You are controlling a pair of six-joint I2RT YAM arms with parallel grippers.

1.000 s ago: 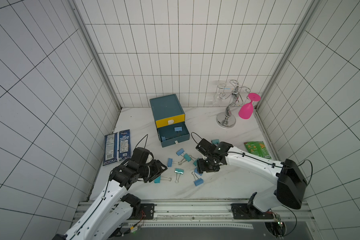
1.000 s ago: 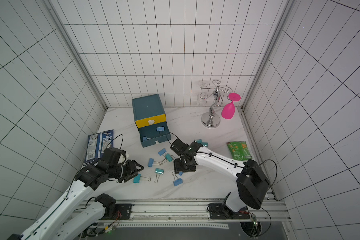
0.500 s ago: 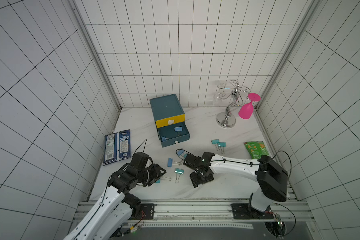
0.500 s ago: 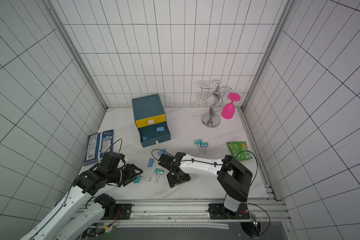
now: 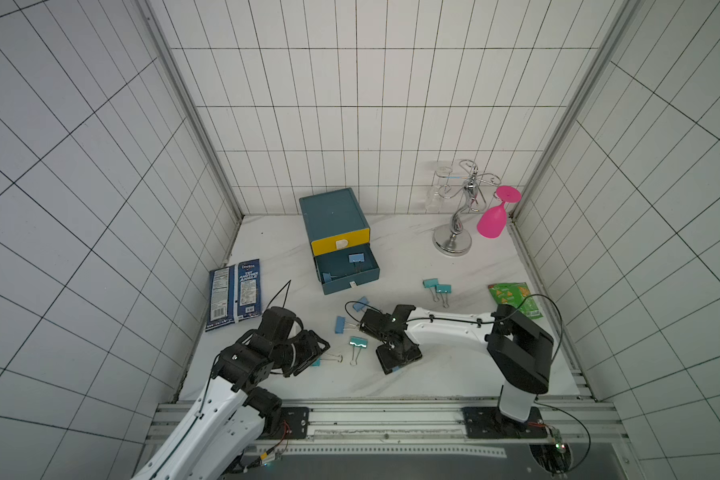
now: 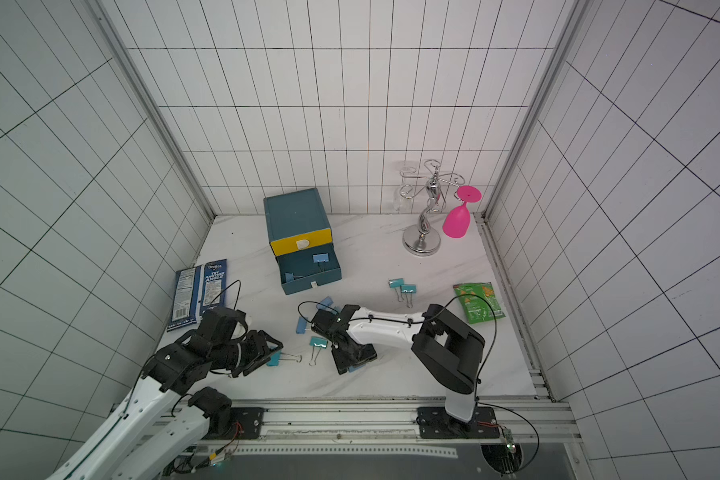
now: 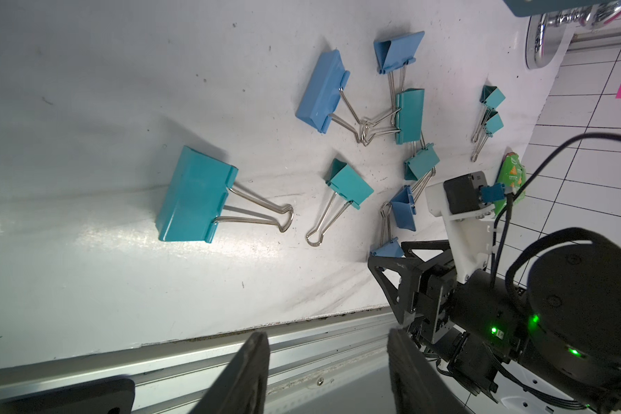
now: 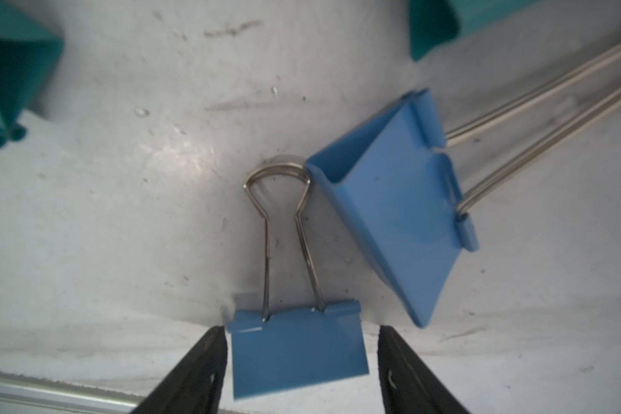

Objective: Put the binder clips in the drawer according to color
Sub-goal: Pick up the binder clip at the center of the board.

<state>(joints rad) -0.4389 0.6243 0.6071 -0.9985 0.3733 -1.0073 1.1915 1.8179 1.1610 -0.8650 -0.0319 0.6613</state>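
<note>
The drawer cabinet (image 5: pixel 333 216) (image 6: pixel 296 216) stands at the back, its yellow top drawer shut. Its teal middle drawer (image 5: pixel 373 272) is pulled out with two light-blue clips (image 5: pixel 356 258) inside. Several blue and teal binder clips lie loose on the table in both top views. My right gripper (image 5: pixel 395 359) (image 8: pixel 300 340) is down at the table, open, straddling a light-blue clip (image 8: pixel 298 355), with another blue clip (image 8: pixel 391 222) beside it. My left gripper (image 5: pixel 316 353) (image 7: pixel 325 340) is open and empty next to a teal clip (image 7: pixel 194 197) (image 5: pixel 316 362).
A blue snack packet (image 5: pixel 235 295) lies at the left wall and a green packet (image 5: pixel 514 297) at the right. A silver glass rack (image 5: pixel 460 208) with a pink glass (image 5: pixel 493 220) stands back right. A metal rail (image 7: pixel 302 351) runs along the table's front edge.
My right gripper has swung from the middle of the clip pile towards the front edge and come down over the light-blue clip. My left arm has sunk slightly towards the front.
</note>
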